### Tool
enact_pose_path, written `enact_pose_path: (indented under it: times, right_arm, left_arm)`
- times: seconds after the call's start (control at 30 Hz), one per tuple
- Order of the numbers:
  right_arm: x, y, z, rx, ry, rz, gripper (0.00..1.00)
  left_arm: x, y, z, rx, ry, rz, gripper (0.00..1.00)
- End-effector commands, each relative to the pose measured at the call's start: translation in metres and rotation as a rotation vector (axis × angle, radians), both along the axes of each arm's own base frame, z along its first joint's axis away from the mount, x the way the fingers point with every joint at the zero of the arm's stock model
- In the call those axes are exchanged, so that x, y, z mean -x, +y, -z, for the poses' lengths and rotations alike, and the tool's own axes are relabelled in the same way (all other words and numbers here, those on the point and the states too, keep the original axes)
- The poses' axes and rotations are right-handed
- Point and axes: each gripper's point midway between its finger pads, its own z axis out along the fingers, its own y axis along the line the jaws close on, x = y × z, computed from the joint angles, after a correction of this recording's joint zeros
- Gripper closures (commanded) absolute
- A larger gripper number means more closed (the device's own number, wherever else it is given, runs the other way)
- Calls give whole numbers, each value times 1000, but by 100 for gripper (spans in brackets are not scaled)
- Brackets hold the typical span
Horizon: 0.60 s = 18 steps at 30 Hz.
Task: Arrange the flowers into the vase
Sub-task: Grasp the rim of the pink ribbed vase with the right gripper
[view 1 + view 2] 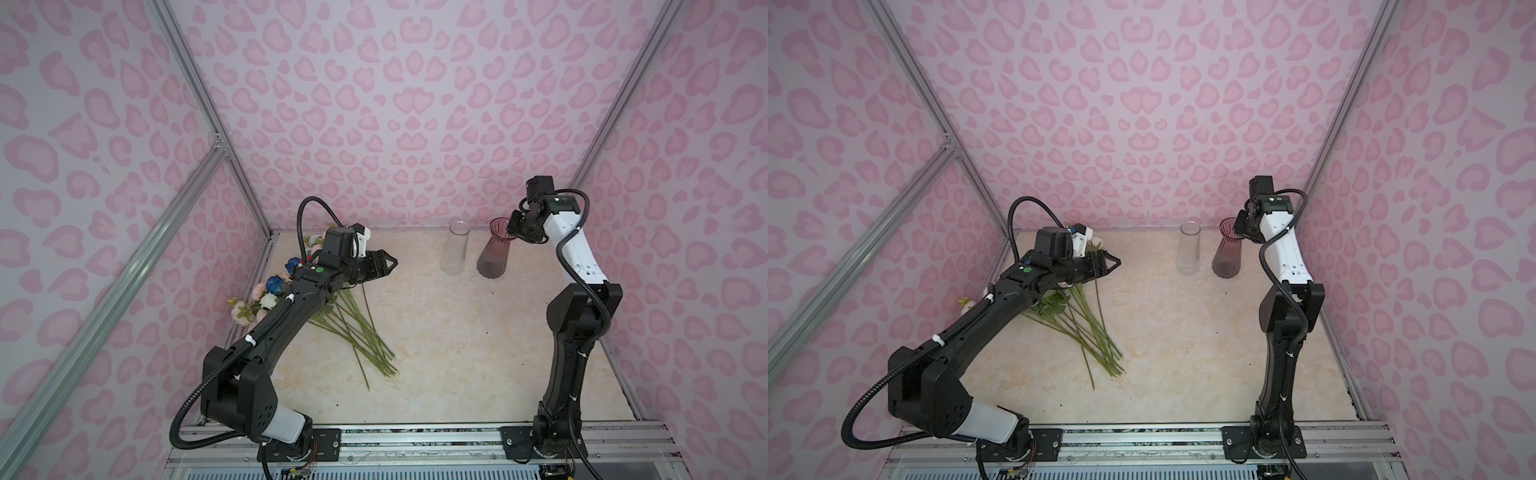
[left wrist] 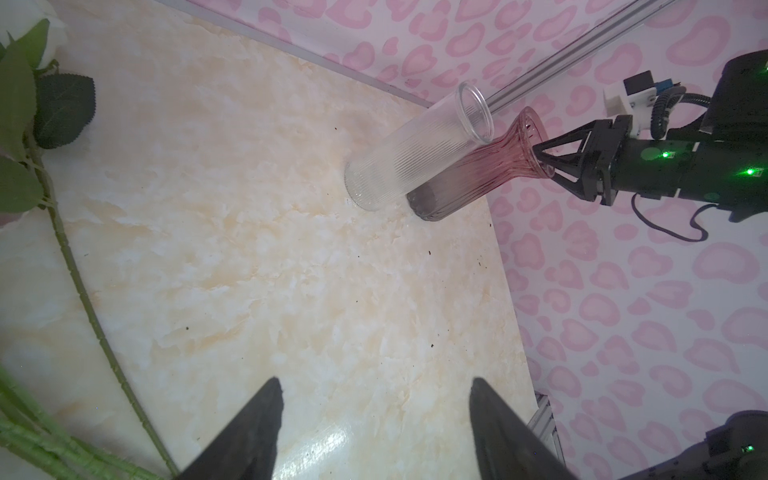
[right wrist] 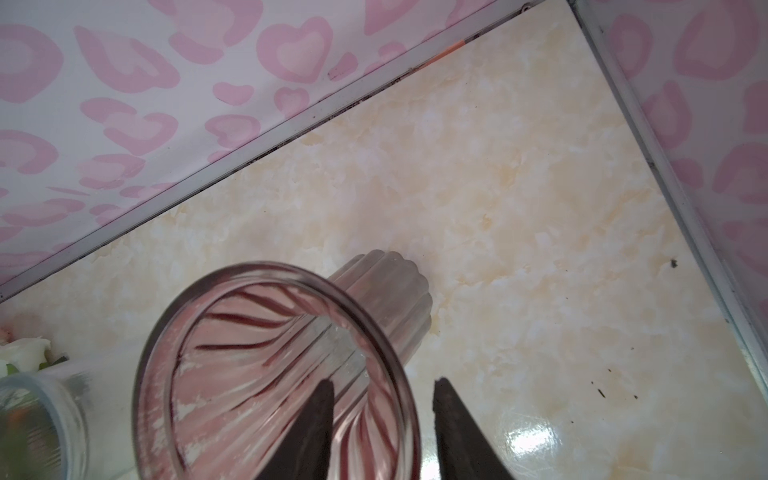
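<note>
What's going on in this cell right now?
Two arms are setting up to put flowers in a vase. The right gripper is at the pink vase, one finger inside its mouth and one outside, not visibly clamped. The left gripper hangs open and empty above the table, next to the flowers, which all lie in a pile. A clear vase stands empty beside the pink one.
</note>
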Motion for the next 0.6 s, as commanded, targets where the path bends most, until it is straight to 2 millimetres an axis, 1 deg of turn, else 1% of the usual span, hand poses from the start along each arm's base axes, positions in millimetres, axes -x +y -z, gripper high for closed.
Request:
enact_pose_path:
  times: [0.0,0.07,0.2,0.37,0.57]
  right_arm:
    - [1,0,4,-8,17,8,62]
    - [0,0,6,-11,20,14,67]
    - [-1,2,8,-27,19,11,68]
    - [-2,2,10,-43,21,15,80]
    - [0,3,11,-50,31,9,88]
  left_arm:
    - [-2,-2,-7,4,-29,13,28]
    - [-3,-1,-6,0,-28,9,28]
    - [-3,-1,-5,-4,-28,6,28]
    - [-3,0,-5,-6,-30,5,29]
    - [-4,1,-5,-10,-31,-1,29]
